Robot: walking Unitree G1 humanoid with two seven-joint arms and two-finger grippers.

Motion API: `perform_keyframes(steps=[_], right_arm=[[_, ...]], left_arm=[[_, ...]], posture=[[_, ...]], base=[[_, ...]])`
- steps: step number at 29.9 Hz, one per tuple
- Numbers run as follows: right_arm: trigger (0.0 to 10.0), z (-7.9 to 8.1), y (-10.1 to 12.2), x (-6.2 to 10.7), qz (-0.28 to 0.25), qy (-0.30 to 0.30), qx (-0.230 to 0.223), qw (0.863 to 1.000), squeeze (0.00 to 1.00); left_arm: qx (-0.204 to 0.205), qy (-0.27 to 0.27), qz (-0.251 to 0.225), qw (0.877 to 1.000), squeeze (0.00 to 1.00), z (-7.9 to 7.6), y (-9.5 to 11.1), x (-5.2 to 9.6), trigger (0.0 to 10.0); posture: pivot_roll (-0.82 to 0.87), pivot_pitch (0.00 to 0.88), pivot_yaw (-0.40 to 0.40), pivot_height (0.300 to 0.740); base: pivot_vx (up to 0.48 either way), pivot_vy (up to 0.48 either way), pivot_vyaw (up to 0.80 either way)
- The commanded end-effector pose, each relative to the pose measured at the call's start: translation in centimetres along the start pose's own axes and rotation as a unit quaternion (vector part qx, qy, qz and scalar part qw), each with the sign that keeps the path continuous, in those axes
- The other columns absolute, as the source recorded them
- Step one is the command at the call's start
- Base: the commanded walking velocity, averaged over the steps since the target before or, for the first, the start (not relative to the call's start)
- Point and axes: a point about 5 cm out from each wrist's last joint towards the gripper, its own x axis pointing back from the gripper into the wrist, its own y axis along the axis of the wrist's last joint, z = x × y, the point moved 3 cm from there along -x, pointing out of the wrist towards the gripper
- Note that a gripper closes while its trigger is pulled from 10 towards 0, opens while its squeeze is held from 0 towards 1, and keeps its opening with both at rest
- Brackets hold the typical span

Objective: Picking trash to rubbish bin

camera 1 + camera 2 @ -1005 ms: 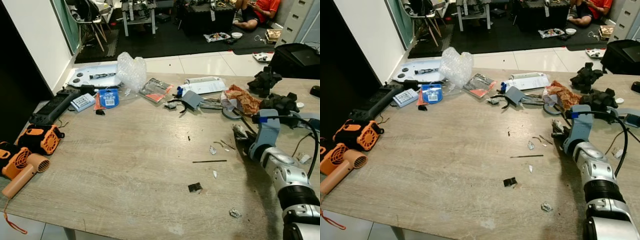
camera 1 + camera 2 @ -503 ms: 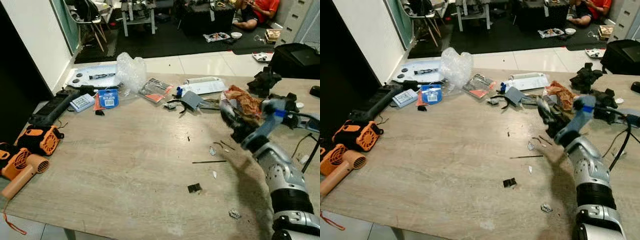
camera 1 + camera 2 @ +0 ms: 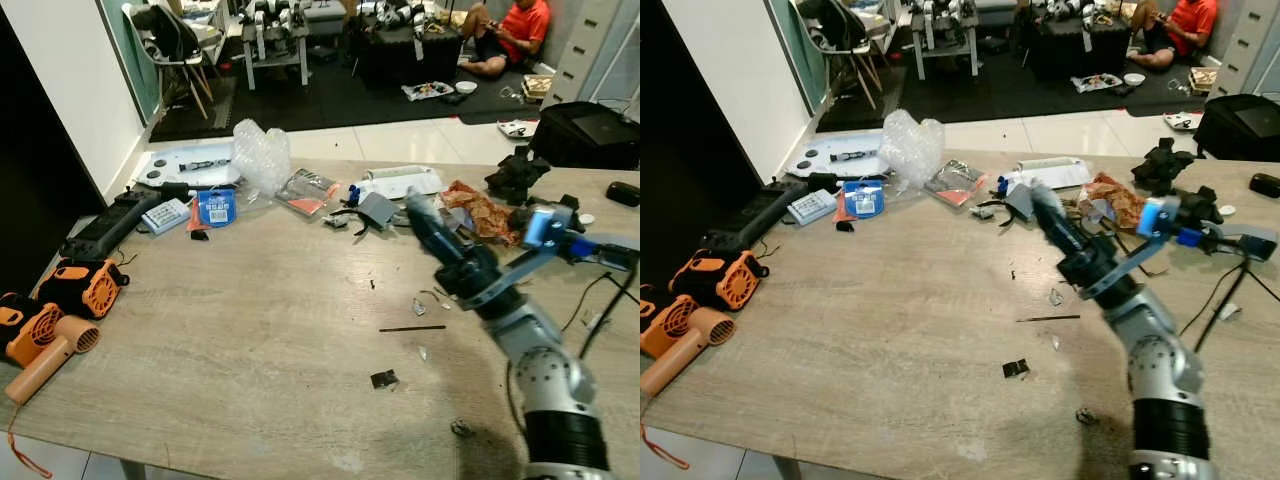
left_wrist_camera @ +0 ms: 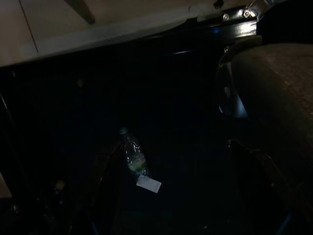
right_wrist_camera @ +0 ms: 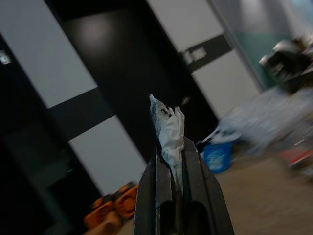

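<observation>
My right gripper (image 3: pixel 414 205) is raised over the table's middle right, its fingers pointing up and to the left. In the right wrist view the right gripper (image 5: pixel 171 147) is shut on a crumpled white scrap (image 5: pixel 169 128) that sticks out past the fingertips. More trash lies on the wooden table (image 3: pixel 240 320): a small white scrap (image 3: pixel 419 306), a thin black stick (image 3: pixel 410 328), a black piece (image 3: pixel 383 379) and a foil crumb (image 3: pixel 461 428). My left arm hangs idle below the table, in the dark, above a plastic bottle (image 4: pixel 133 157) in a black bin.
Two orange blowers (image 3: pixel 55 310) sit at the table's left edge, beside a black power strip (image 3: pixel 105 222). Bubble wrap (image 3: pixel 260 155), packets, a brown wrapper (image 3: pixel 480 205) and black parts crowd the far side. Cables (image 3: pixel 600 290) lie at the right. A person (image 3: pixel 505 30) sits on the floor beyond.
My right arm has lifted off the table at the right and swung up and left with the white scrap in its fingers. The camera has shifted slightly.
</observation>
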Motion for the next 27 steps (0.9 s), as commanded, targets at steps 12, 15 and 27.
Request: perform_keyframes(steps=[12, 15, 27], right_arm=[[10.0, 3.4, -6.5, -2.6, 0.072, 0.019, -0.069, 0.995, 0.00], [10.0, 3.6, -6.7, -2.7, 0.075, 0.017, -0.069, 0.995, 0.00], [10.0, 1.9, -7.3, -2.9, 0.092, -0.052, -0.049, 0.993, 0.00]], left_arm=[[-0.017, 0.015, 0.033, 0.999, 0.00, 0.4, -1.8, 0.2, 10.0], [-0.017, 0.015, 0.033, 0.999, 0.00, 0.4, -1.8, 0.2, 10.0], [-0.020, 0.010, 0.033, 0.999, 0.00, -0.1, -1.8, 0.2, 10.0]], posture=[[-0.11, 0.098, 0.081, 0.740], [-0.11, 0.094, 0.080, 0.740], [-0.12, 0.093, 0.082, 0.740]], base=[[-0.169, 0.000, 0.00], [-0.344, 0.000, 0.00], [-0.022, 0.000, 0.00]])
